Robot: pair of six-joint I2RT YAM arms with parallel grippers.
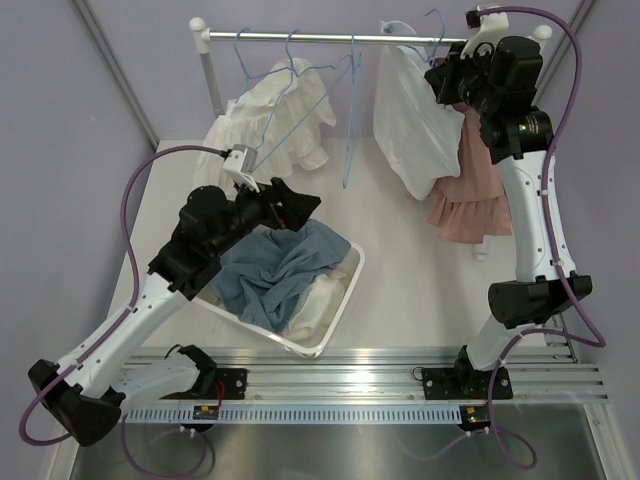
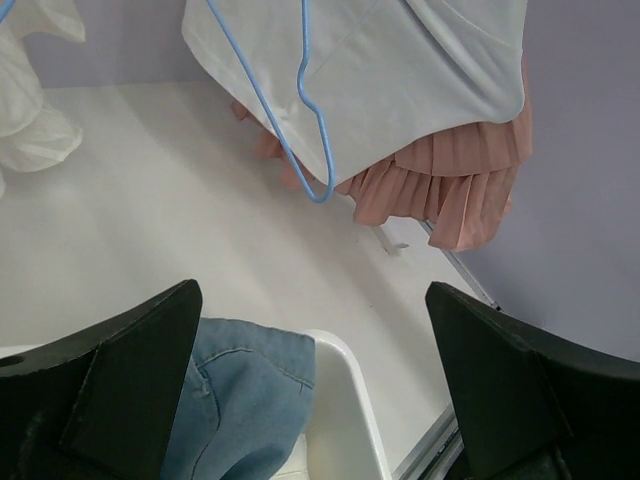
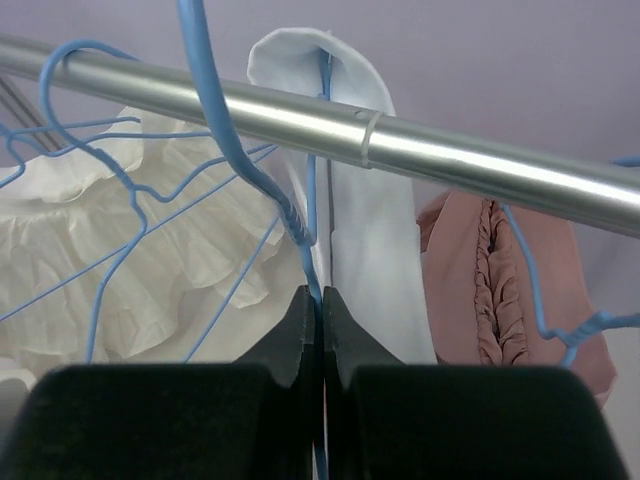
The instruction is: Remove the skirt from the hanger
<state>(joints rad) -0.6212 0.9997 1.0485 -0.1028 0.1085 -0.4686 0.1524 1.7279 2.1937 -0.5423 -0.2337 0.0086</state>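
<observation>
Skirt point(image 1: 410, 120): white, one, on blue hanger point(image 3: 318, 200) in right gripper over tabletop's far right corner; long axis vertical, hem down.
Right fingers point(image 3: 298, 330): together, clamped on the blue hanger wire just under rail.
Left fingers point(image 2: 130, 390): wide apart, above basket point(image 1: 335, 320).
Hanging garments: three, namely skirt, pink pleated garment point(image 1: 470, 200), white ruffled garment point(image 1: 270, 120).
Basket: one.

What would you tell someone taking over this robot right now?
Left end effector: open, empty, over the basket.
Right end effector: shut on a blue hanger just under the rail, beside the white garment.
Pink skirt: hangs at the rail's right end.
Done: hanger gripped.
Left: get the skirt off its hanger.
</observation>
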